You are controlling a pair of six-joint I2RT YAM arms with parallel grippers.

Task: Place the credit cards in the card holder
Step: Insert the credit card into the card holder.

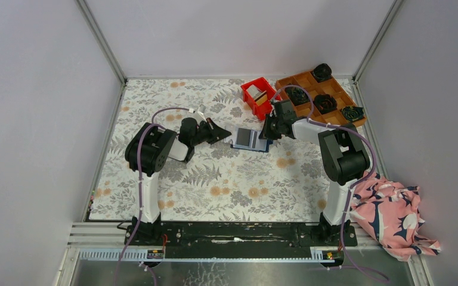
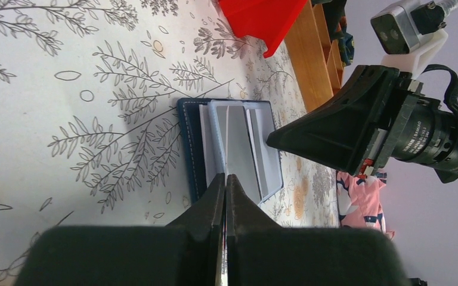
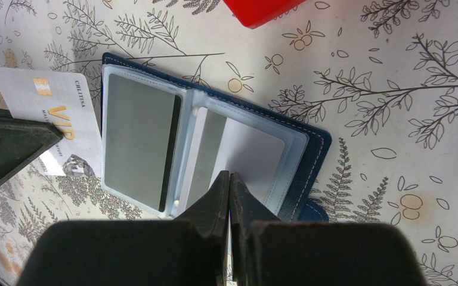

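The navy card holder (image 1: 249, 139) lies open on the floral table, its clear pockets facing up (image 3: 313, 155). A grey card with a dark stripe (image 3: 137, 137) sits in its left pocket. A white card printed VIP (image 3: 48, 101) is held in my left gripper's fingers, at the holder's left edge. My left gripper (image 2: 225, 176) is shut, its tips just left of the holder's left edge. My right gripper (image 3: 229, 176) is shut, its tips over the right pocket; contact cannot be told. Nothing shows between my right gripper's jaws.
A red bin (image 1: 268, 107) holding pale and tan flat pieces stands behind the holder. A wooden grid tray (image 1: 310, 80) with dark rolled bundles is at the back right. Pink floral cloth (image 1: 393, 214) lies off the table's right front. Both grippers (image 1: 228, 137) (image 1: 266, 132) flank the holder closely.
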